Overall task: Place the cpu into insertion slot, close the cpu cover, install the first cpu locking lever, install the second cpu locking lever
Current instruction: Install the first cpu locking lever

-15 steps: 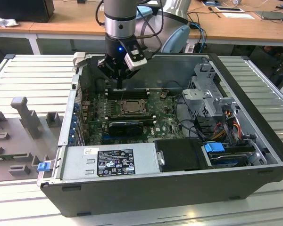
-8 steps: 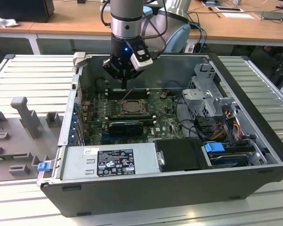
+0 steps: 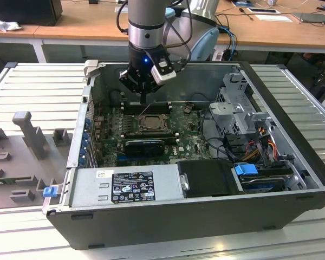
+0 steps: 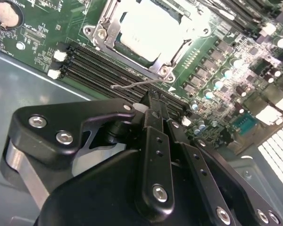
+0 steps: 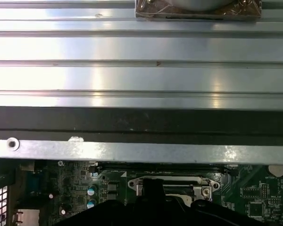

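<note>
The cpu [image 4: 148, 33] lies pale and flat in the insertion slot [image 4: 161, 70] on the green motherboard. The silvery cpu cover [image 4: 104, 21] lies down around it as a frame. A thin wire locking lever [image 4: 132, 85] stands out from the socket's edge over the memory slots. My gripper [image 4: 153, 100] is shut, its black fingers pressed together, with the tip right beside that lever; I cannot tell whether they touch. In the exterior view the gripper [image 3: 144, 101] hangs inside the open case, just behind the socket [image 3: 151, 123]. In the first wrist view the socket's metal frame [image 5: 170, 184] sits by the dark fingers [image 5: 153, 195].
Long black memory slots [image 4: 99, 66] run under the gripper tip. A black ribbed card [image 3: 144, 145], the power supply [image 3: 127, 187], a drive cage [image 3: 235, 111] and loose cables [image 3: 260, 141] crowd the case. The case wall [image 5: 141, 150] rises close behind the socket.
</note>
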Available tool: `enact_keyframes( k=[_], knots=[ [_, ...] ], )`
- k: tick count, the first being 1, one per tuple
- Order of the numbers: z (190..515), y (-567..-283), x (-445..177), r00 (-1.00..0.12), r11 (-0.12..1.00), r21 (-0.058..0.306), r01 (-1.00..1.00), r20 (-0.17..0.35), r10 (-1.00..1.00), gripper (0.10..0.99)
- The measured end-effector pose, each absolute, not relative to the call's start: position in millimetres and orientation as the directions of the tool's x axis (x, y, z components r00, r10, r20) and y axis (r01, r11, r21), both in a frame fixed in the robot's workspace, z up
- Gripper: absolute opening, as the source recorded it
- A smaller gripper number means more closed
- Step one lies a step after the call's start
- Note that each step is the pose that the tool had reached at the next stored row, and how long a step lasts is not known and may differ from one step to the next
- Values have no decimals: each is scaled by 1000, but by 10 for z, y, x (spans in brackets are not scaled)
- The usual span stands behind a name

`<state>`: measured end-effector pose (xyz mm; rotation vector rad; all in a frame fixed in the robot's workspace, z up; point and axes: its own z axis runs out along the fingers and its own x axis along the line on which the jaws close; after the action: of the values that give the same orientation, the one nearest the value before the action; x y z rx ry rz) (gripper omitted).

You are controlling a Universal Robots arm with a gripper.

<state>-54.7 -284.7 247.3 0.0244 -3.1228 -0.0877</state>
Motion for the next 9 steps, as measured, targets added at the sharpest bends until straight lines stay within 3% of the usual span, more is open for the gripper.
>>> enact_keyframes(
  k=[9],
  knots=[
    [2425, -2787, -430, -1000, 998, 56, -21, 17, -22, 106]
  ],
)
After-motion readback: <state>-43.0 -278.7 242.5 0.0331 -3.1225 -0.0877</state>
